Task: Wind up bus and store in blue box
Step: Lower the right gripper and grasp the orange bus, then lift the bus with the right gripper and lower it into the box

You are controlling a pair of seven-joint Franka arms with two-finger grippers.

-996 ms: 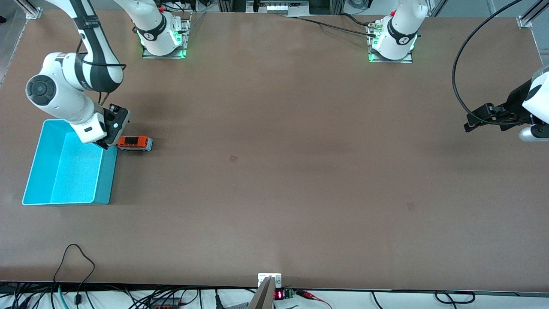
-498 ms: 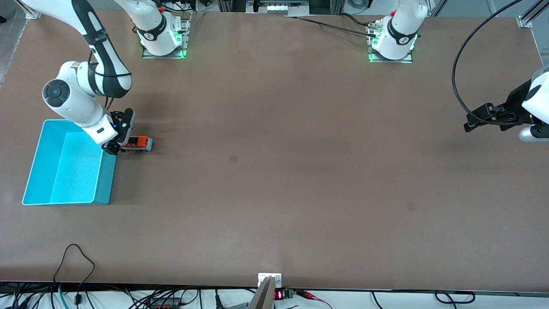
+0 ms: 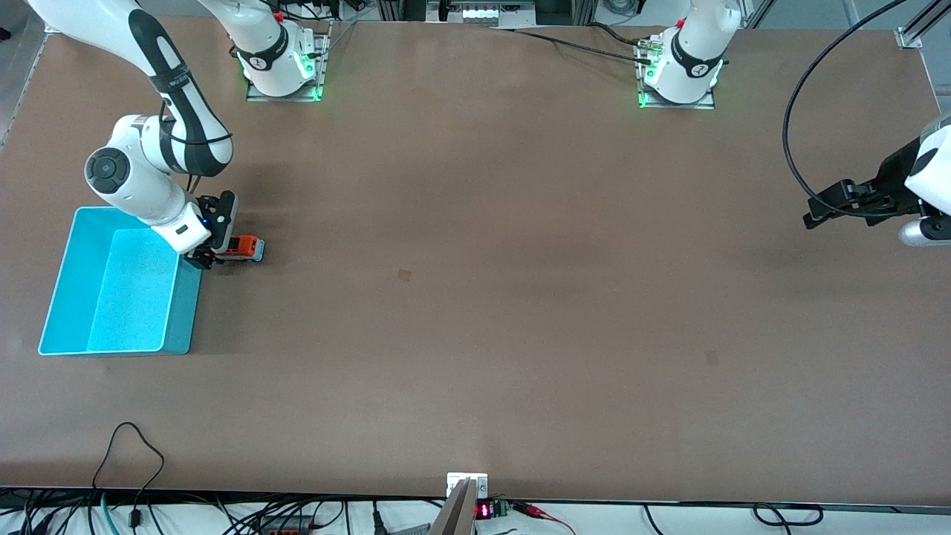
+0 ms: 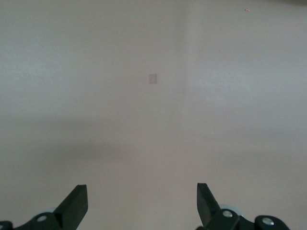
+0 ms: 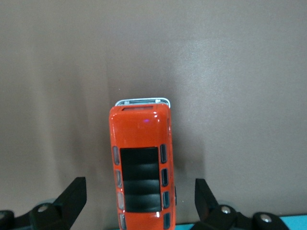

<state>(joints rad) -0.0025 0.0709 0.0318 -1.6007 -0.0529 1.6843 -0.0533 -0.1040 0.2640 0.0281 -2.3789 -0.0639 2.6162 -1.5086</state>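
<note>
In the front view, the bus [image 3: 244,247] stands on the table [image 3: 475,297] just beside the blue box [image 3: 119,286], at its corner farther from the camera. The right gripper [image 3: 210,256] is low over the end of the bus near the box. The left gripper [image 3: 817,215] waits well apart from the box, over the left arm's end of the table.

In the left wrist view, the left gripper [image 4: 142,206] is wide open and holds nothing.

In the right wrist view, the right gripper [image 5: 140,203] is wide open, with one finger on each side of the bus [image 5: 141,163], not touching it.

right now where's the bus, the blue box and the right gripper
bus [image 5: 142,158]: right wrist view, on its orange roof by the dark windows.
blue box [image 3: 134,286]: front view, on its textured floor.
right gripper [image 5: 139,199]: right wrist view, midway between its open fingers, either side of the bus.
</note>
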